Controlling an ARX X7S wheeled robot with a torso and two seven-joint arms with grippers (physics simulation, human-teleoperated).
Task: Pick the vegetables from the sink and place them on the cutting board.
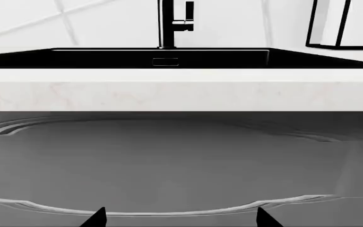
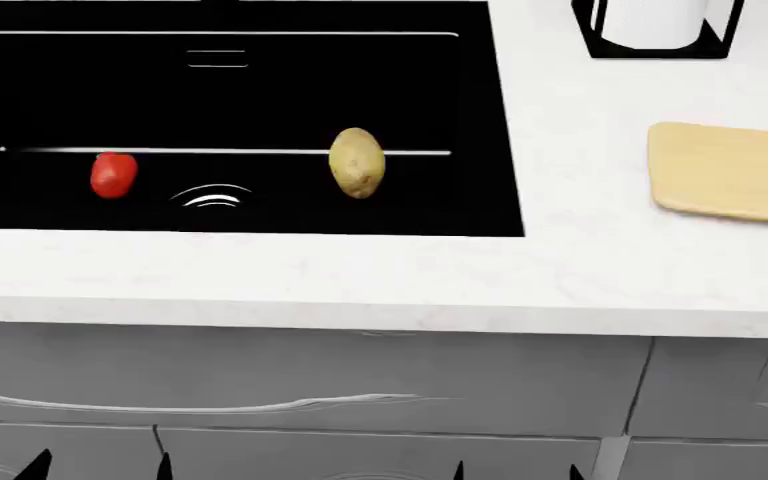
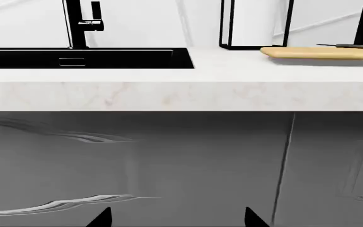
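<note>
Pepper [image 2: 113,175] and potato [image 2: 356,162] lying in sink [image 2: 484,120]; both tools [image 2: 97,465] [image 2: 515,468] hanging open, empty, below; reaching in comes next.

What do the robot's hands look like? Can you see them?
Only the tips show. Each tool ends in two black, pointed fingertips, like little dark triangles. The left tool and the right tool peek up at the bottom of the head view. The wrist views show the same black points. No arms, cables or markings are in sight.
</note>
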